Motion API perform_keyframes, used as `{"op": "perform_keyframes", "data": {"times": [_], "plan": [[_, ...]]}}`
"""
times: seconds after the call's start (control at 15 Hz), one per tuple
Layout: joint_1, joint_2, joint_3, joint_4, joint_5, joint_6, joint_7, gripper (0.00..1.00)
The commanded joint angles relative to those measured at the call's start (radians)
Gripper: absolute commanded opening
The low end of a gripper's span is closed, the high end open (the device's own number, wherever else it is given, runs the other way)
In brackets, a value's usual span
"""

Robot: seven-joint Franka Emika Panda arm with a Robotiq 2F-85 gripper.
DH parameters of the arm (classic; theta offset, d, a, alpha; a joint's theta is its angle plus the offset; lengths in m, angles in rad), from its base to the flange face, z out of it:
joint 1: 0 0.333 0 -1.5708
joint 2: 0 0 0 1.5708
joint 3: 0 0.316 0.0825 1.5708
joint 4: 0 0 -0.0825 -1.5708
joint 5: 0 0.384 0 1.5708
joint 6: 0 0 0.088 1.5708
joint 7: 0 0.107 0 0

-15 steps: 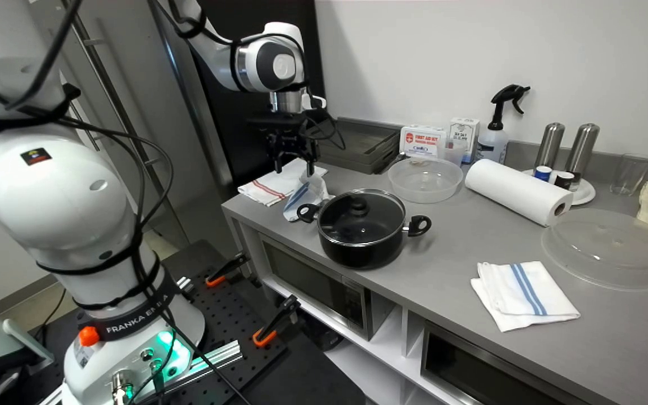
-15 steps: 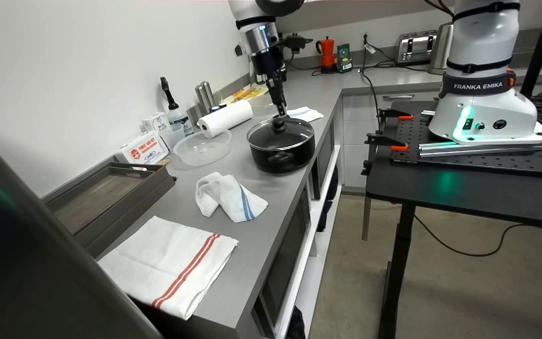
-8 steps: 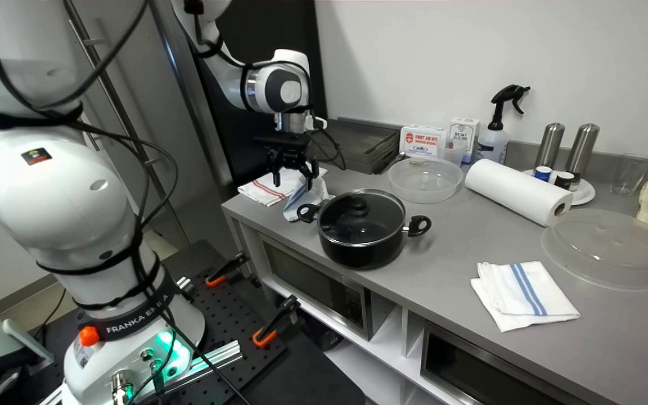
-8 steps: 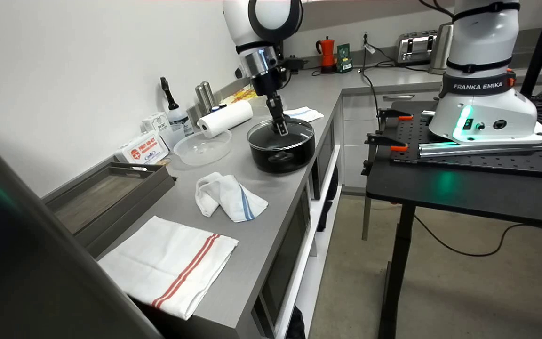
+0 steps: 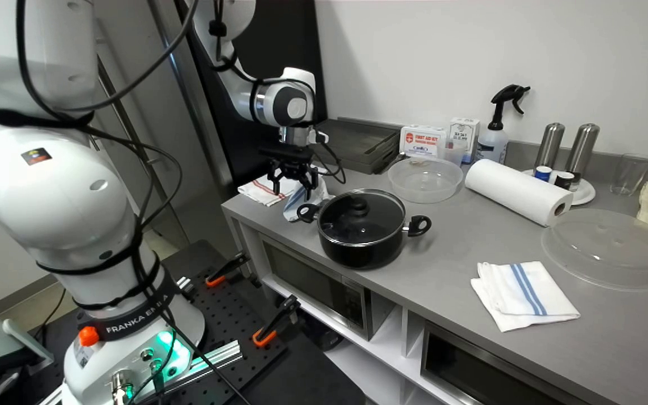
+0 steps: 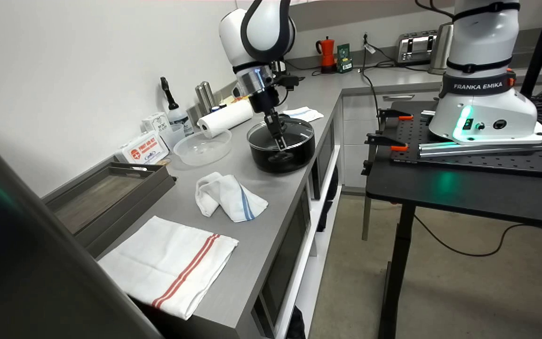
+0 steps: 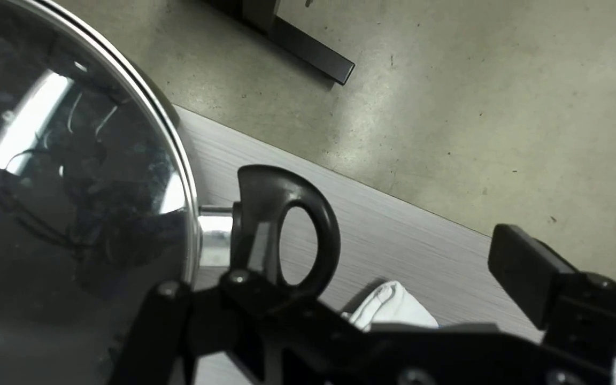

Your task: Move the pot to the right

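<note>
One tool (image 5: 292, 194) hangs over the table (image 5: 453, 253), its two fingers (image 7: 524, 272) spread wide apart and nothing gripped between them. One arm (image 5: 276, 104) carries it, stretched out above the table and bent at the wrist, so that the tool points downward in both exterior views.

Just below the tool is one handle (image 5: 307, 212) of the pot (image 5: 360, 253). In the wrist view a finger overlaps that handle; whether the two touch cannot be told. There is one pot, upright on the table, just beside and below the tool, with its one glass lid (image 5: 366, 228) on, one knob (image 5: 359, 207) on top, and a second handle (image 5: 418, 225) on the side away from the tool.

Farther out lie three cloths: a crumpled blue-striped cloth (image 6: 226, 197) near the pot, a folded red-striped cloth (image 6: 172, 268), and a folded blue-striped cloth (image 5: 526, 295) well apart from the tool. One clear dish (image 5: 425, 185) sits near the pot, then one paper towel roll (image 5: 515, 191). Near the wall (image 5: 442, 56) stand one first aid box (image 5: 422, 143), one spray bottle (image 5: 493, 143) and two steel cylinders (image 5: 550, 146).
</note>
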Motion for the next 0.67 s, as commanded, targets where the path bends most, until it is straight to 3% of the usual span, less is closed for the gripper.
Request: {"op": "perform_keyframes", "data": {"times": [0.0, 0.6], "plan": [[-0.008, 0.051, 0.014, 0.029, 0.023, 0.006, -0.036, 1.00], [0.001, 0.098, 0.035, 0.026, 0.013, 0.015, -0.038, 1.00]]}}
